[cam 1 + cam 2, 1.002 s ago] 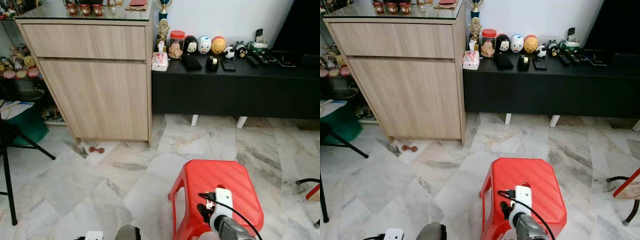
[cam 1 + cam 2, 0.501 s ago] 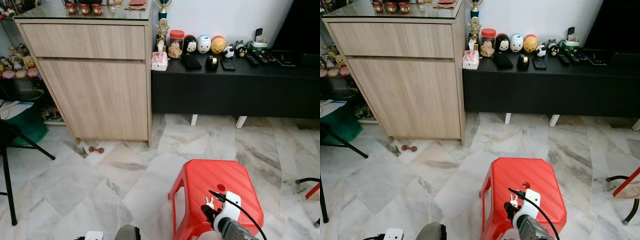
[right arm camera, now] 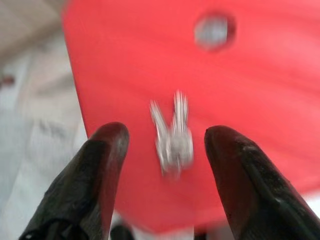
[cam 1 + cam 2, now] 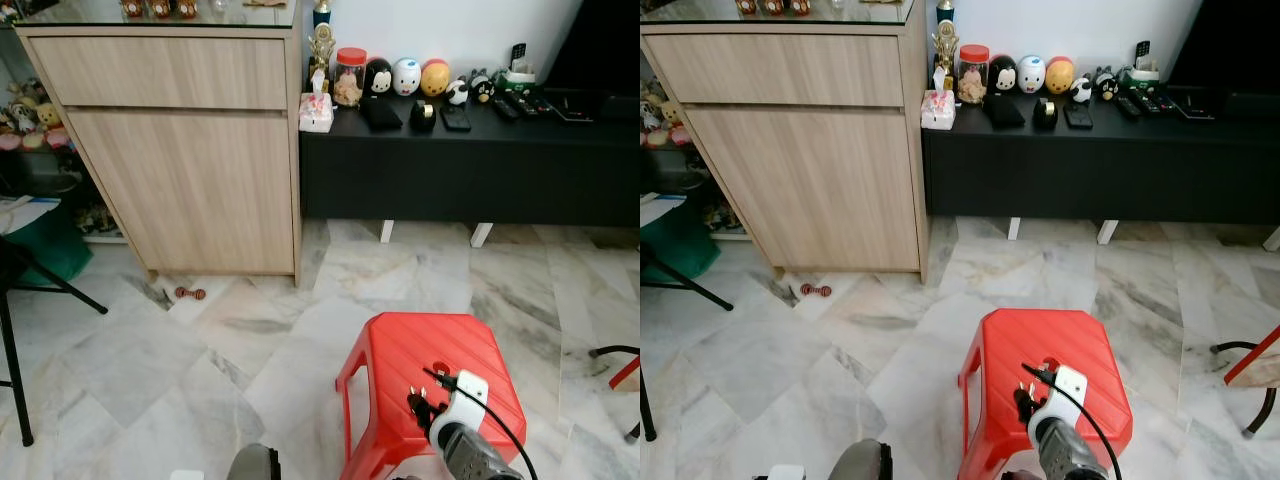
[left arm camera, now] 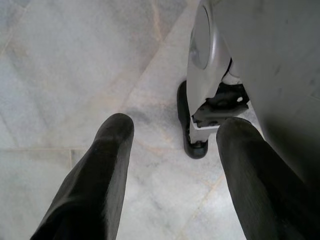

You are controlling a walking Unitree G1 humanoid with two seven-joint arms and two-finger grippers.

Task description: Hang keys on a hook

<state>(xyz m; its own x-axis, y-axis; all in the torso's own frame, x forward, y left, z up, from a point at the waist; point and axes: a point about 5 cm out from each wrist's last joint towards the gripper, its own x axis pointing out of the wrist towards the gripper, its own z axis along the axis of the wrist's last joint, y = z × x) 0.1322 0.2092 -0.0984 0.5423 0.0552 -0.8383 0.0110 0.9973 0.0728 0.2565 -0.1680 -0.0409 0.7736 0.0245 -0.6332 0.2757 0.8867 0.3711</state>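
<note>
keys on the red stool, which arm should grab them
Right. The right gripper hovers open over the red stool, its fingers either side of the keys. The left gripper hangs open near the floor beside the robot's foot.

The red stool [image 4: 430, 375] stands alone on the marble floor [image 4: 150, 360], with bare floor on every side. Behind it the wooden cabinet [image 4: 180, 150] and the black TV bench [image 4: 470, 165] close off the wall. A black stand leg [image 4: 12, 360] blocks the far left
</note>
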